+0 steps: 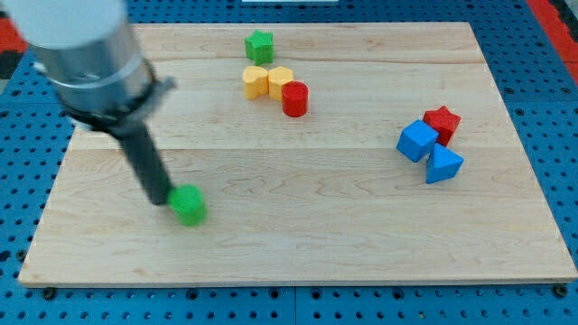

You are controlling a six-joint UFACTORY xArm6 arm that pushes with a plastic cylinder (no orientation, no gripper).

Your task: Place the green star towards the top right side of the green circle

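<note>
The green star [259, 45] lies near the view's top edge of the wooden board, left of centre. The green circle [189, 205] lies low on the board's left side. My tip [163, 198] is just to the left of the green circle, touching or almost touching it. The dark rod slants up to the arm's grey body at the view's top left. The green star is far from my tip, up and to the right.
A yellow heart-like block [256, 81], a yellow block [280, 79] and a red cylinder [295, 98] sit clustered just below the green star. On the right are a red star [442, 122], a blue cube [417, 141] and a blue triangle [442, 165]. The wooden board [298, 244] lies on a blue pegboard.
</note>
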